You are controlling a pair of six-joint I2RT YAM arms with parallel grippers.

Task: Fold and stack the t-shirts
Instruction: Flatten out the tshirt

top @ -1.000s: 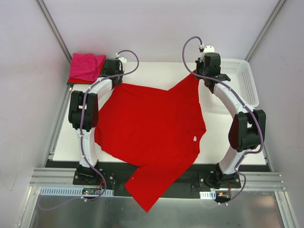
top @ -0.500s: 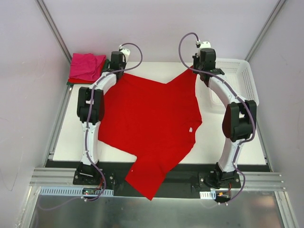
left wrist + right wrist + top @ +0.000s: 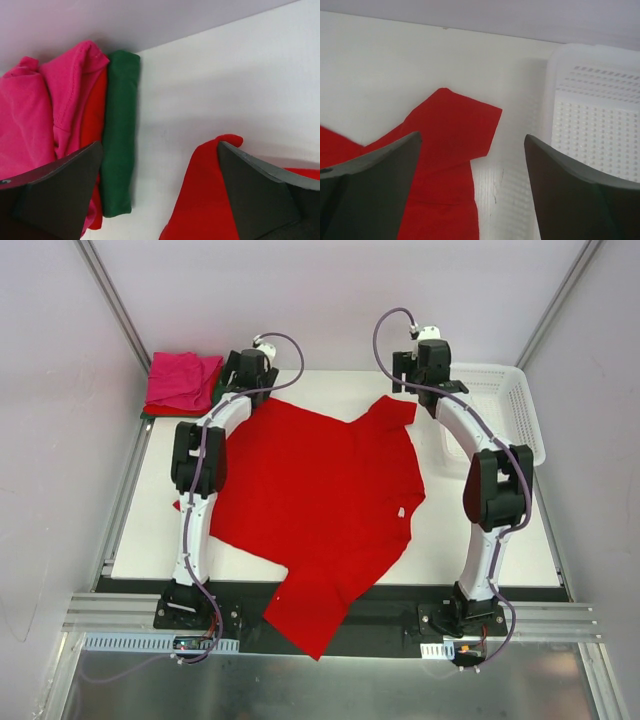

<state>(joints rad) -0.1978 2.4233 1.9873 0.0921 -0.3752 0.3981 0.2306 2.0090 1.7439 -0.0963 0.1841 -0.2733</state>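
A large bright red t-shirt (image 3: 310, 505) lies spread on the white table (image 3: 500, 540), its lower end hanging over the near edge. A folded stack of t-shirts (image 3: 182, 382), magenta pink on top, sits at the far left corner; the left wrist view shows pink (image 3: 35, 105), red and dark green (image 3: 119, 130) layers. My left gripper (image 3: 248, 378) (image 3: 157, 150) stands open at the shirt's far left corner (image 3: 210, 190). My right gripper (image 3: 415, 380) (image 3: 472, 145) stands open over the shirt's far right sleeve (image 3: 455, 130). Neither holds cloth.
A white plastic lattice basket (image 3: 510, 415) (image 3: 600, 110) stands at the far right of the table, close to my right gripper. Metal frame posts rise at both back corners.
Both grippers have let go of the red t-shirt's far corners and opened. The corners have dropped flat onto the table. Both arms reached farther back.
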